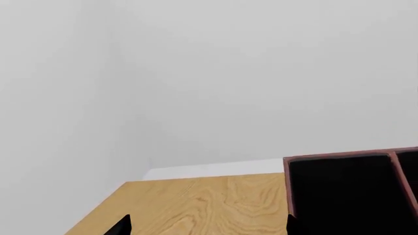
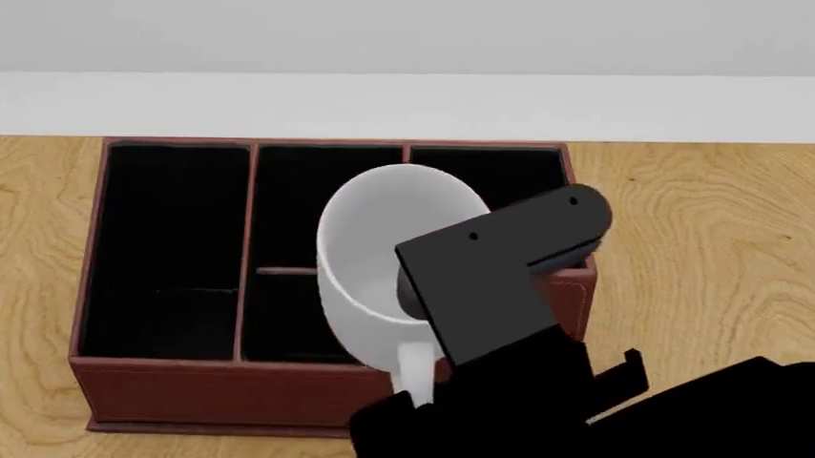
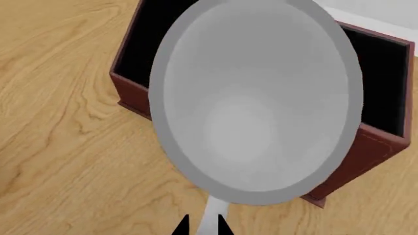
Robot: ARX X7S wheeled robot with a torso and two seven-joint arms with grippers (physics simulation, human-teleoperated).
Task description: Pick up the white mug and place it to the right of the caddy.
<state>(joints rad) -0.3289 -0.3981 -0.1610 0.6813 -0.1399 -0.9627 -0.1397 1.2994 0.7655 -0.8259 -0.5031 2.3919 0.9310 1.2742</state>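
A: Bright, even light all round, with no clear source and no hard shadows on the pale wood-grain tabletop (image 2: 713, 248).

B: Crisp renders, no blur or edge distortion. The glossy white ceramic mug (image 3: 255, 98) shades softly grey inside, without glare.

The white mug (image 2: 382, 258) is plain glossy white, shading to soft grey inside. The caddy (image 2: 191, 386) is reddish-brown outside with black-lined compartments (the rim shows a thin paler red edge). The counter (image 2: 713, 248) is light honey-tan wood with darker swirling grain, most marked toward 3 o'clock in the head view. The right hand (image 3: 200, 226) is matt black. The wall (image 1: 228, 73) is pale grey-white.
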